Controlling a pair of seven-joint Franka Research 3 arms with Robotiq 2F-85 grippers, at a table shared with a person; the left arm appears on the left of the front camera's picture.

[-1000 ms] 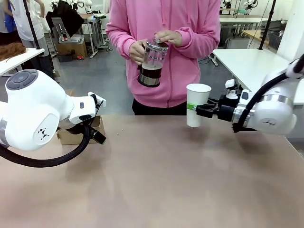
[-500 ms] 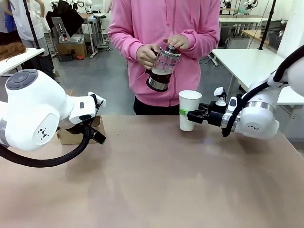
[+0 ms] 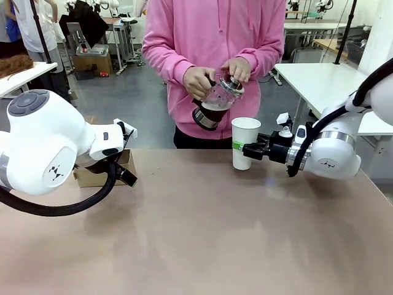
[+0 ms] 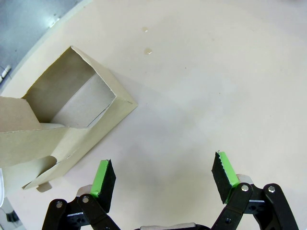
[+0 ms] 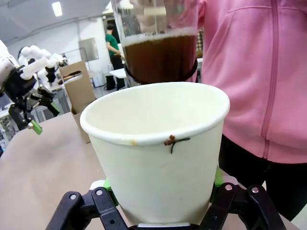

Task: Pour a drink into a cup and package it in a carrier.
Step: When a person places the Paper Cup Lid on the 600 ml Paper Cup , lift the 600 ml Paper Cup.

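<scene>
My right gripper pinches the white cup low on its wall. Just above the cup's rim, the person's hands tilt the press pot, with the dark drink still inside it. Well left of the cup, my left gripper hangs with its jaws spread, just beside a brown cardboard box.

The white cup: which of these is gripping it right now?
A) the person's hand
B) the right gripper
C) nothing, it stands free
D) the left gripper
B: the right gripper is shut on the cup, clamping its lower side, while the left gripper hangs open beside the cardboard box.
</scene>
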